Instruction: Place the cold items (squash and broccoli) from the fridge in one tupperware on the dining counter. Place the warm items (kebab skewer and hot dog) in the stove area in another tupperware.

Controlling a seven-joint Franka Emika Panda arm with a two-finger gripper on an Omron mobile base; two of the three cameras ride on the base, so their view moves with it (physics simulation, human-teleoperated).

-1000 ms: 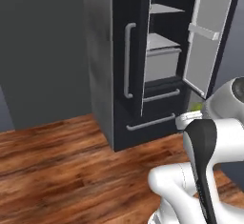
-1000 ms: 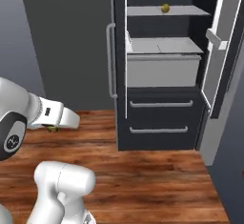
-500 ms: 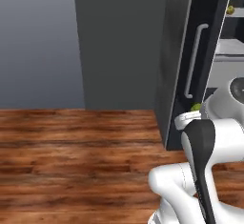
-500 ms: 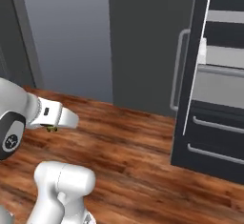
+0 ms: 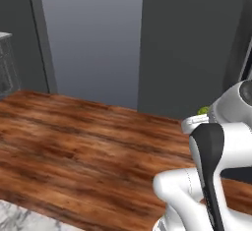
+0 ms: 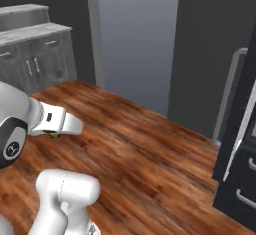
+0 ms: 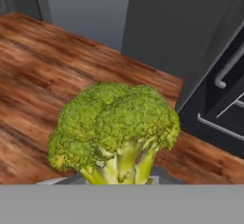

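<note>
Carrying the broccoli (image 7: pixel 114 130) clamped by its stalk in the shut pincer (image 6: pixel 55 134), head pointing straight out ahead along the fingers over the wooden floor (image 5: pixel 74 146), with the fridge (image 6: pixel 240 144) off to the right and no tupperware visible to aim for, just a marble counter's edge at the bottom left of the left base view.

The broccoli (image 7: pixel 114 132) hides the fingertips behind its stalk at 6 o'clock — and the fridge (image 7: pixel 224 99) is cut off at 3 o'clock.
</note>
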